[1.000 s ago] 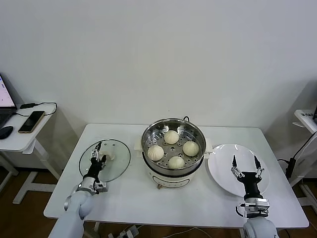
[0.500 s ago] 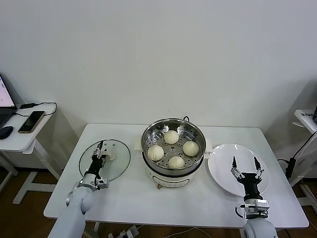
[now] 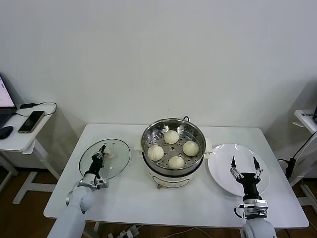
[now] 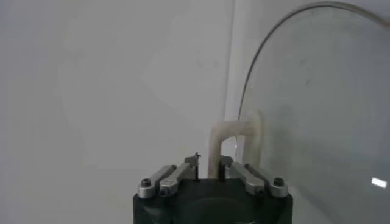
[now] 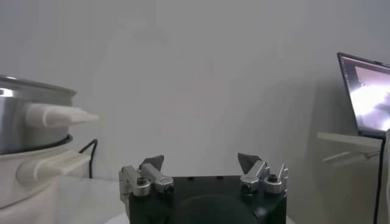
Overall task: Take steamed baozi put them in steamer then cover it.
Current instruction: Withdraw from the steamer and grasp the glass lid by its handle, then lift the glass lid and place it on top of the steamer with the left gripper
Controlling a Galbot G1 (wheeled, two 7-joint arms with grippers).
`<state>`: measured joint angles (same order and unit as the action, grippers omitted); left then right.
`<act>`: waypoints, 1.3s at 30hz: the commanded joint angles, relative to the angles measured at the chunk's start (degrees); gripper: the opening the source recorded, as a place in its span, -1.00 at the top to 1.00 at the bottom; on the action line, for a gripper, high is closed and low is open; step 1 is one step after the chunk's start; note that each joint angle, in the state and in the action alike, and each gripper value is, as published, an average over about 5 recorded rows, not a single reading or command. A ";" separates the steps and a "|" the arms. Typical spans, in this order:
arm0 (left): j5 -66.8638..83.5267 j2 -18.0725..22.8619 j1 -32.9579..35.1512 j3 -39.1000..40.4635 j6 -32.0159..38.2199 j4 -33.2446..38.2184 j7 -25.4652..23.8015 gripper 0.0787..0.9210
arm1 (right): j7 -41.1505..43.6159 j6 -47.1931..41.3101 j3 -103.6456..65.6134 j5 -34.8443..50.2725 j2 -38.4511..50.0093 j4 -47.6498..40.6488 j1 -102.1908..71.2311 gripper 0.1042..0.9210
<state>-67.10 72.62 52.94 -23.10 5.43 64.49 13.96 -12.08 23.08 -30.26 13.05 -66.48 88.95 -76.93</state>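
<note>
Four steamed baozi sit on the perforated tray inside the steamer, which stands uncovered in the middle of the counter, well to the right of the left hand and to the left of the right hand.

The cover lies flat on the counter, directly under the left hand. That hand's fingers are closing on the cover's white handle, not yet pinching it from both sides; in the left wrist view the handle rises straight up from between the two fingers, with the glass of the cover spread out beyond it.

The right hand hangs low over the near part of a white plate beside the steamer, its fingers spread wide and gripping nothing. In the right wrist view the steamer's steel wall and a white side handle show off to one side of that hand, apart from it.
</note>
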 commanded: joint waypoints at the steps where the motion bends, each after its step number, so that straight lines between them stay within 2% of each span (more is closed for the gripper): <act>1: 3.33 -0.98 1.69 -0.33 0.58 5.94 0.33 0.73 | 0.06 0.14 0.13 -0.20 -0.19 0.15 0.09 -0.76; 6: 5.36 -3.63 4.67 -1.57 -0.39 14.85 -0.10 0.73 | 0.04 0.17 0.18 -0.24 -0.06 0.21 0.30 -0.76; 15: 11.28 -7.26 12.21 -2.44 -8.92 42.89 -6.50 0.73 | -0.59 -1.10 0.55 -0.27 0.23 0.12 1.14 -0.76; 19: 10.39 -6.99 12.59 0.41 -13.78 52.42 -10.02 0.73 | -0.73 -1.20 0.44 -0.26 0.18 0.17 1.20 -0.76; 23: 9.89 -6.37 11.46 6.76 -18.49 58.32 -12.68 0.73 | -0.78 -1.19 0.03 -0.23 0.24 0.31 0.92 -0.76; 28: 8.60 -3.44 6.92 18.78 -25.23 59.35 -15.59 0.73 | -0.83 -1.28 -0.63 -0.20 0.31 0.27 0.56 -0.76; 33: 5.54 1.96 0.15 29.40 -31.17 52.77 -18.56 0.73 | -0.96 -1.31 -1.25 -0.38 -0.07 0.29 0.41 -0.76; 39: -0.40 7.86 -5.04 34.79 -35.53 44.07 -22.84 0.73 | -0.98 -1.18 -2.31 -0.63 -0.85 0.09 0.01 -0.76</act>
<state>-61.03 72.32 56.23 -3.63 -19.21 113.60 -1.78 -13.04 21.90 -31.68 12.53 -66.92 89.18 -76.74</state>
